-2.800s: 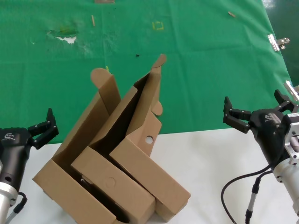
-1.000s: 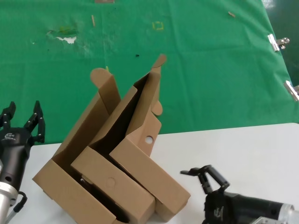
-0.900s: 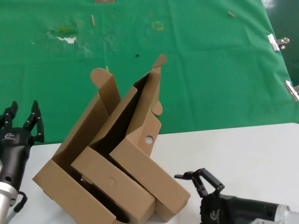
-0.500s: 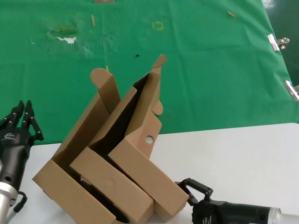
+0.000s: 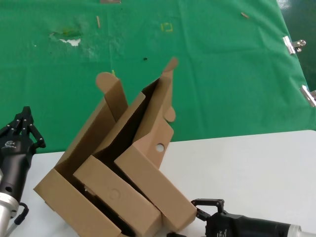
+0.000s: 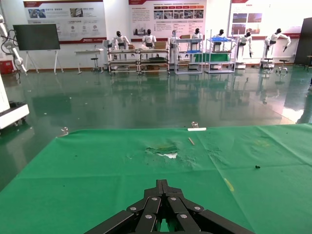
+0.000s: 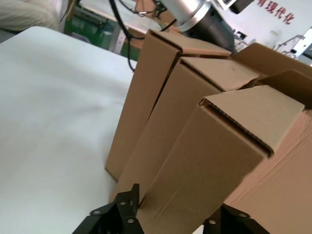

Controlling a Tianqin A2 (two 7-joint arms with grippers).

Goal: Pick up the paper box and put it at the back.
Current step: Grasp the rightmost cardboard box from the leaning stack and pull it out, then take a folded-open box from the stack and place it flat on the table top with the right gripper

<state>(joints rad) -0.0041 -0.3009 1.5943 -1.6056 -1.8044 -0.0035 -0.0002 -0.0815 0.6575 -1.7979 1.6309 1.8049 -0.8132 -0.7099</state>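
Head view: right gripper, jaws wide, straddles paper box bottom corner, lower centre; left gripper narrow, left edge.

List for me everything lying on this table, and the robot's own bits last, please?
paper box: one, brown, leaning at the right of the box stack.
box with circle outline: one, brown, beside it.
third box: one, brown, standing beside them.
green cloth: one, torn white patch, at the back.
white tabletop: one, in front.
metal clips: two, silver, cloth's right edge.
left gripper: black, shut, left of the third box.
right gripper: black, open, fingers around the paper box's near corner.
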